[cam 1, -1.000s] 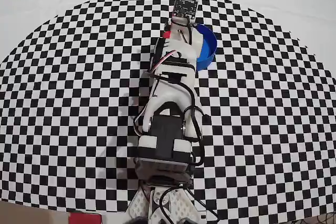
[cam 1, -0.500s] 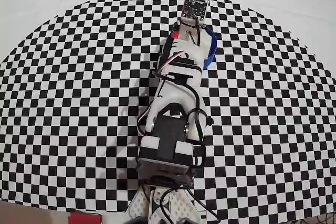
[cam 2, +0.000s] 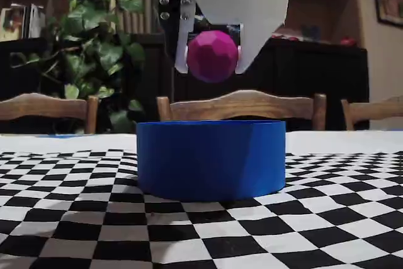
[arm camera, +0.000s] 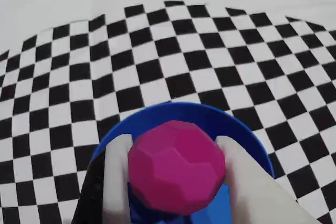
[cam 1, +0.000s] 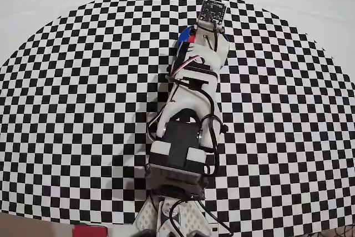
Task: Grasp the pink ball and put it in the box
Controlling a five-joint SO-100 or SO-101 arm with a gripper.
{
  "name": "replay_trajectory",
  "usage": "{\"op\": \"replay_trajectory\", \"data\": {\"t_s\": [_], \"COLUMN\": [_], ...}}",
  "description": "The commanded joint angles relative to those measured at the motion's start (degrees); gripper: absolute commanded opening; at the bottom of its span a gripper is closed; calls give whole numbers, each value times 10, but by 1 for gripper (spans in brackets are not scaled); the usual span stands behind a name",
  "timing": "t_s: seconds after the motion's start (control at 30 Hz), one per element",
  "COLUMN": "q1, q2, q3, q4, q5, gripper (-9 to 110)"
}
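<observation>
The gripper (cam 2: 213, 61) pinches the pink ball (cam 2: 213, 55) above the box (cam 2: 211, 159), so the carry looks done; next, release.

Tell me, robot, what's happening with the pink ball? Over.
Gripper shut on pink ball. Ball held above blue box, not touching. Nothing in the way.

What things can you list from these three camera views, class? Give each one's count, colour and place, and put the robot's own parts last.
pink ball: one, magenta, held above the box.
box: one, bright blue, round, on the checkered cloth under the gripper.
checkered cloth: one, black and white, covering the table.
chairs: wooden backs, behind the table in the fixed view.
plant: one, green, back left in the fixed view.
gripper: one, white, shut on the pink ball.
arm: one, white and black, centre of the overhead view.
</observation>
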Motion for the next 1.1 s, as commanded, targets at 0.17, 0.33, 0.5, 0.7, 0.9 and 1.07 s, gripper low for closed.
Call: {"op": "replay_trajectory", "data": {"t_s": [0.17, 0.33, 0.5, 0.7, 0.9, 1.07], "q1": [5, 5, 5, 5, 5, 5], "q2": [-10, -17, -23, -32, -40, -45], "q3": [-8, -10, -11, -20, -30, -39], "q4": [-1, -3, -4, -4, -4, -1], "q5": [-5, -5, -6, -7, -9, -9], "gripper": [0, 0, 0, 0, 0, 0]}}
